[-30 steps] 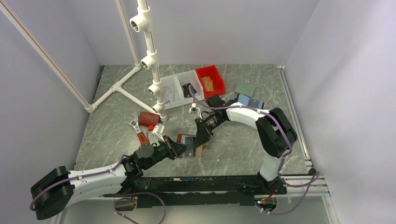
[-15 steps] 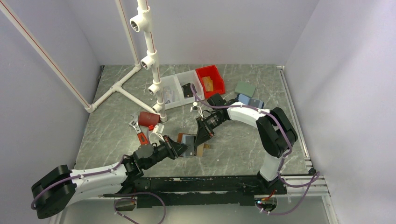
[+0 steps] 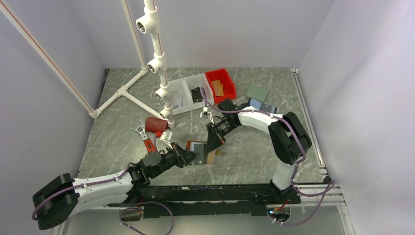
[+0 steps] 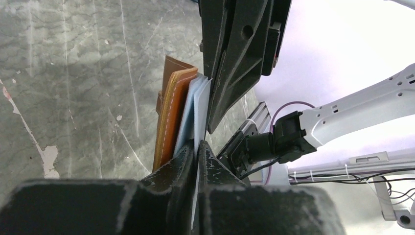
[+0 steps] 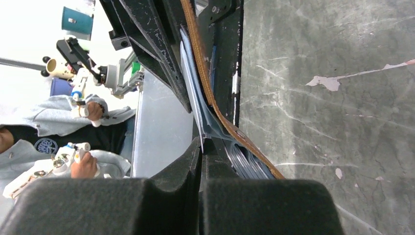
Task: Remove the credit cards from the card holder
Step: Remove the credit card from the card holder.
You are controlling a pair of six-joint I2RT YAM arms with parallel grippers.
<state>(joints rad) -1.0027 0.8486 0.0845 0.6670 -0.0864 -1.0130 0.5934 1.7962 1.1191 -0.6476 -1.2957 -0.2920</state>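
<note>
Both pincers meet at the card holder (image 4: 169,117), mid-counter (image 3: 254,156), just ahead of the arm bases. It sits opened and held flat in the air between us, brown leather outside, pale blue layers inside.

Left pincer (image 4: 195,161): closed on a thin pale layer at the holder's near edge, with the leather just outside the grip. Probably an inner panel, but I can't rule out a card. My read is that this side is the anchor, so the holder doesn't slide when the other side pulls.

Right pincer (image 5: 201,147): clamped on the edge of a pale card (image 5: 199,115) right against the leather, coming in from the far side. Opposing grips make sense, since the pull then runs along the pocket.

More card edges (image 5: 242,159) fan out grey inside the leather, so the cards aren't out yet.

Text: nothing legible on the card or holder, only edges in view. A person (image 5: 44,142) in the background has a round shirt crest that's too small to read.

Risk: pinching two layers at once.
</note>
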